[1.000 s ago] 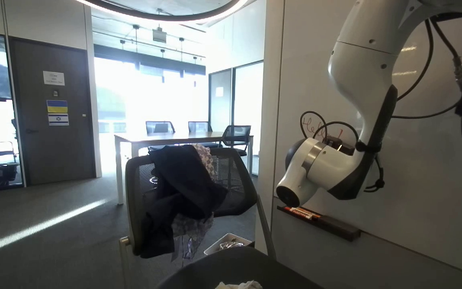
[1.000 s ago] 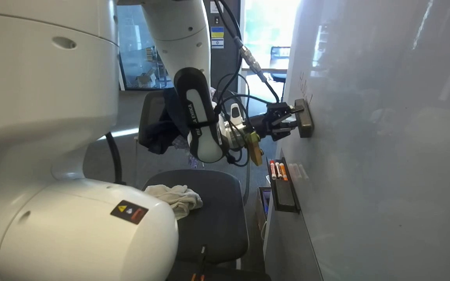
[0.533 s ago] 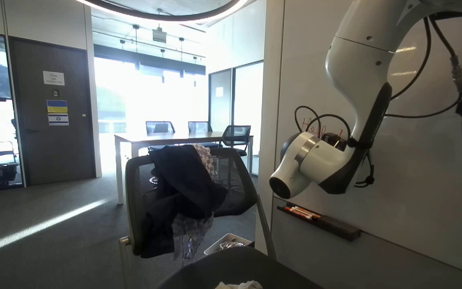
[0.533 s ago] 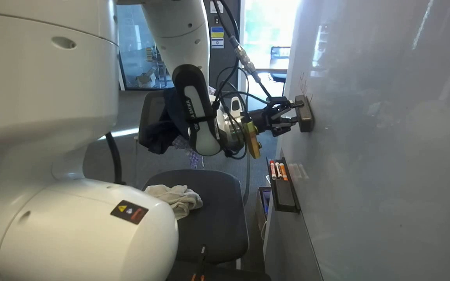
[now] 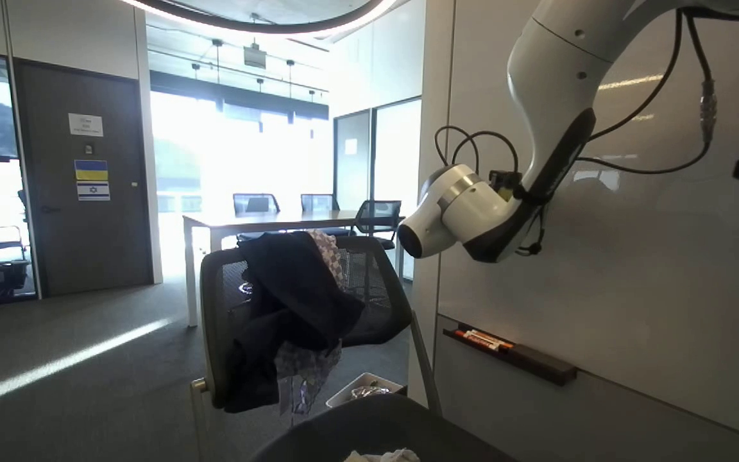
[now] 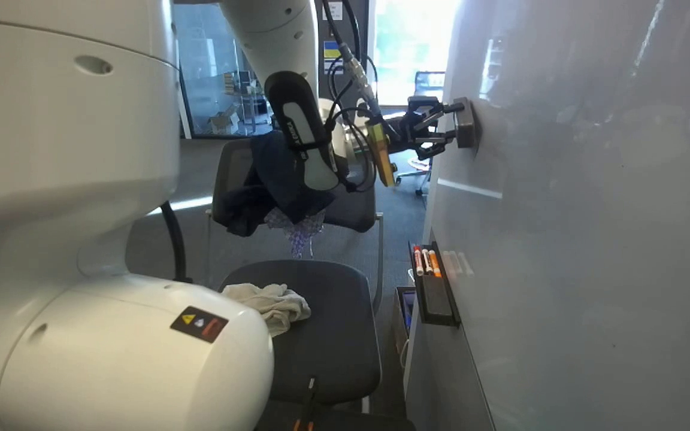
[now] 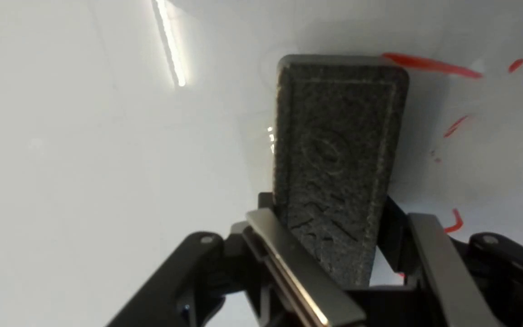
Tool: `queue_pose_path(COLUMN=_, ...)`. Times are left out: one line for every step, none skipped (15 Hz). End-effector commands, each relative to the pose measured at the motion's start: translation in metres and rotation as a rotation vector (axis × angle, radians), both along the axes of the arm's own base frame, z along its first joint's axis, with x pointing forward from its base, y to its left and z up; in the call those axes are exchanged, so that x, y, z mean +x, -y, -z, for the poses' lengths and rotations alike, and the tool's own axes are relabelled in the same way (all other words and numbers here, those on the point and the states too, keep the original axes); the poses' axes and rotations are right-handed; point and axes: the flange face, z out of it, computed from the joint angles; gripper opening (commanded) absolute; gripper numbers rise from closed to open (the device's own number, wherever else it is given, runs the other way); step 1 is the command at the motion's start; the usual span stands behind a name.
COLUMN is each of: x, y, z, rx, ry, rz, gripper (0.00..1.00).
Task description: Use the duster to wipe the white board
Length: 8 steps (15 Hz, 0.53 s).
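Note:
The duster (image 6: 468, 123) is a dark grey felt block. My gripper (image 6: 454, 123) is shut on its two long sides and holds it upright against the white board (image 6: 590, 251). In the wrist view the duster (image 7: 338, 127) stands between the fingers (image 7: 327, 211), its far end beyond the fingertips. Broken red strokes (image 7: 434, 66) show on the board to the right of the duster, one touching its upper corner. The glossy board also shows in an exterior view (image 5: 613, 308), where the arm hides the gripper and duster.
A dark ledge (image 6: 454, 314) with several markers (image 6: 427, 262) and a dark block (image 6: 438, 296) juts from the board's lower edge, below the gripper. A chair (image 6: 333, 347) with a pale cloth (image 6: 279, 305) and a dark jacket (image 6: 285, 173) stands beside the board. Cables hang along the arm.
My gripper has moved up along the board with the duster held in it, and away from the robot's base. The red writing seen earlier in the exterior views is now covered or not visible there.

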Motion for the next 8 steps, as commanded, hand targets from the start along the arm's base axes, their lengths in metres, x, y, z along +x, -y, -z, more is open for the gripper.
queue_pose_path(x=0.034, y=0.01, z=-0.016, rx=0.059, ry=-0.05, rz=0.062, gripper=0.31)
queue_pose_path(x=0.039, y=0.009, z=-0.008, rx=0.097, ry=-0.087, rz=0.05, gripper=0.31)
queue_pose_path(x=0.043, y=0.009, z=0.0, rx=0.126, ry=-0.113, rz=0.051, gripper=0.31)
queue_pose_path(x=0.046, y=0.01, z=0.007, rx=0.154, ry=-0.137, rz=0.058, gripper=0.31)
queue_pose_path(x=0.048, y=0.009, z=0.013, rx=0.188, ry=-0.161, rz=0.053, gripper=0.31)
queue_pose_path(x=0.049, y=0.007, z=0.021, rx=0.211, ry=-0.183, rz=0.049, gripper=0.31)
queue_pose_path(x=0.051, y=0.005, z=0.028, rx=0.241, ry=-0.204, rz=0.041, gripper=0.31)
queue_pose_path(x=0.051, y=0.001, z=0.036, rx=0.263, ry=-0.223, rz=0.025, gripper=0.31)
